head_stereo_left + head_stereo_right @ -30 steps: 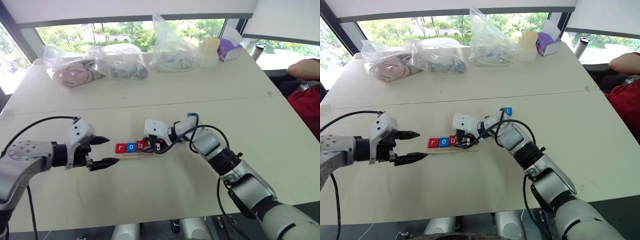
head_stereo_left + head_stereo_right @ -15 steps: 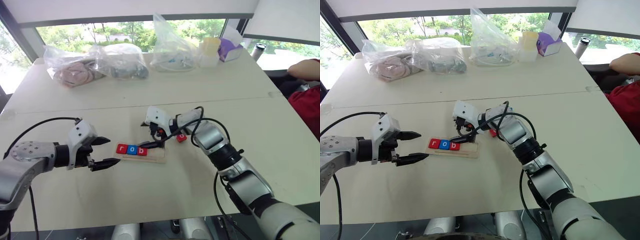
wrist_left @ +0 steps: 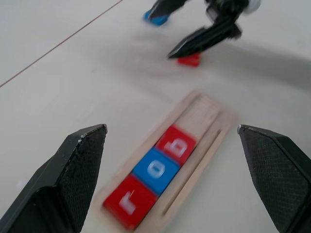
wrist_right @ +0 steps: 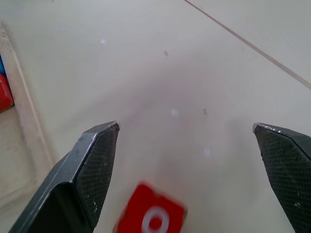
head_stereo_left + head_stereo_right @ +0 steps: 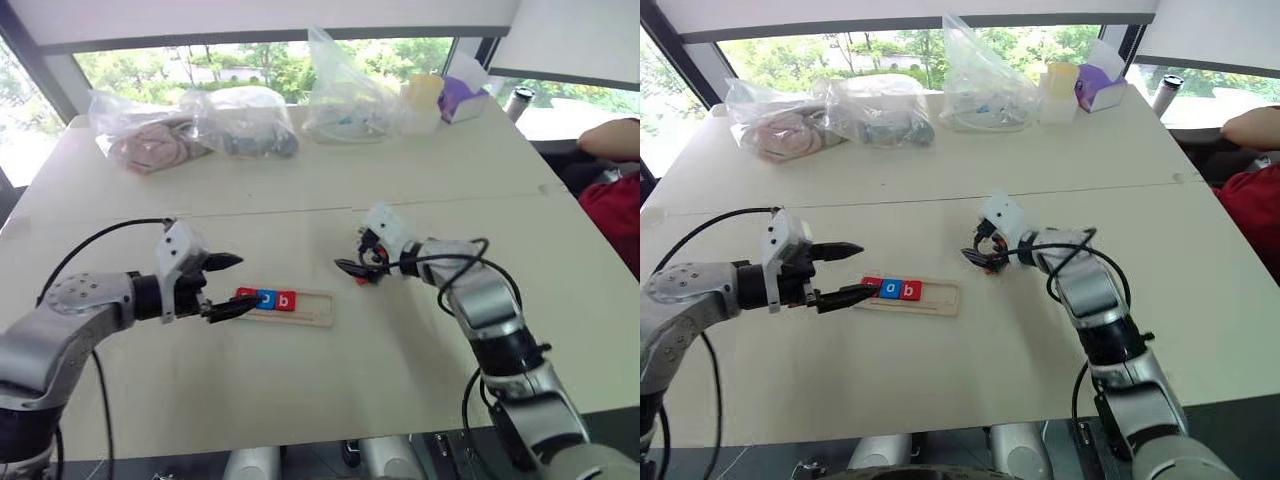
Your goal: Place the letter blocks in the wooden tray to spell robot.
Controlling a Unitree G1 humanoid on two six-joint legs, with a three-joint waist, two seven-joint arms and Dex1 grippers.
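Note:
The wooden tray (image 5: 312,308) lies mid-table with three letter blocks in its left part: a red r (image 3: 129,201), a blue o (image 3: 156,170) and a red b (image 3: 177,144). My left gripper (image 5: 238,282) is open at the tray's left end, its fingers on either side of the r. A loose red block with an o (image 4: 151,218) lies on the table to the right of the tray. My right gripper (image 5: 352,262) hangs open just above it, holding nothing. A blue block (image 3: 156,18) lies behind the right gripper, partly hidden.
Several clear plastic bags (image 5: 240,125) of items line the far side of the table, with a yellow cup (image 5: 420,95) and a purple box (image 5: 458,98). A person's arm (image 5: 610,140) rests at the far right edge. A seam (image 5: 470,198) crosses the tabletop.
My right gripper has let go of the b block in the tray, opened and swung right to above the loose red block. My left gripper has moved right to the tray's left end.

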